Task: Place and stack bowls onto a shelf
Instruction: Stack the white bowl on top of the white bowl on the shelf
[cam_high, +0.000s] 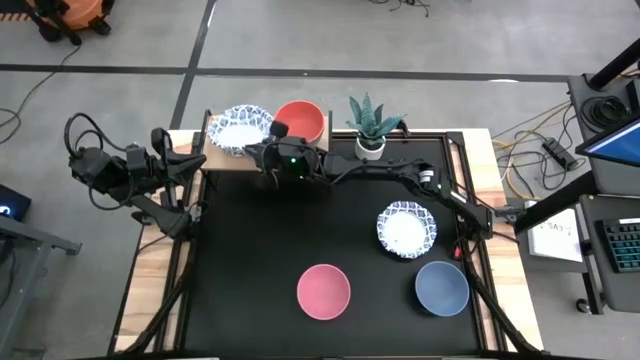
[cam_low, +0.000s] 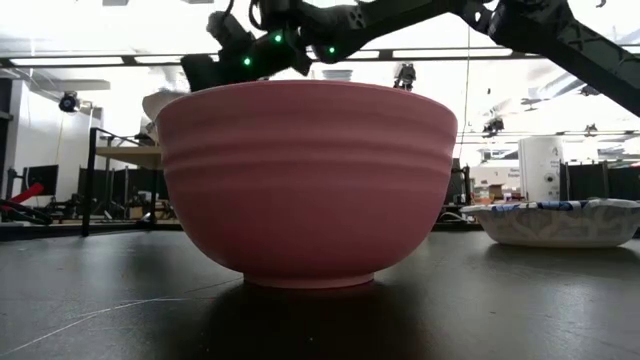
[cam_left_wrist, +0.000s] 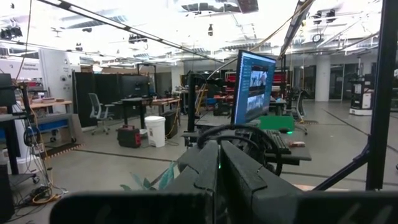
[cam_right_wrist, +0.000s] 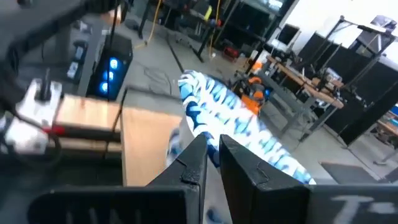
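A white bowl with a blue patterned rim (cam_high: 243, 127) is over the left half of the light-wood shelf (cam_high: 222, 160), beside a red bowl (cam_high: 300, 119) that stands on the shelf's right half. My right gripper (cam_high: 268, 140) reaches across the table to the shelf and is shut on the white-and-blue bowl (cam_right_wrist: 242, 134). On the black table rest another white-and-blue bowl (cam_high: 406, 228), a pink bowl (cam_high: 323, 291) and a grey-blue bowl (cam_high: 442, 287). My left gripper (cam_left_wrist: 219, 171) is shut and empty at the table's left edge, by the shelf's left end. My right gripper pinches the white-and-blue bowl by its rim (cam_right_wrist: 208, 140), on the side facing the red bowl, with one finger (cam_right_wrist: 194, 163) on each side of the wall. The fingers come from the table's right and near side. The bowl looks tilted over the shelf board (cam_right_wrist: 149, 146); whether its base touches the board is hidden.
A potted spiky plant (cam_high: 371, 125) stands just right of the shelf, close to my right arm. In the low view the pink bowl (cam_low: 305, 180) fills the foreground, with the patterned bowl (cam_low: 555, 222) to its right. Wooden side rails border the black tabletop (cam_high: 250, 250).
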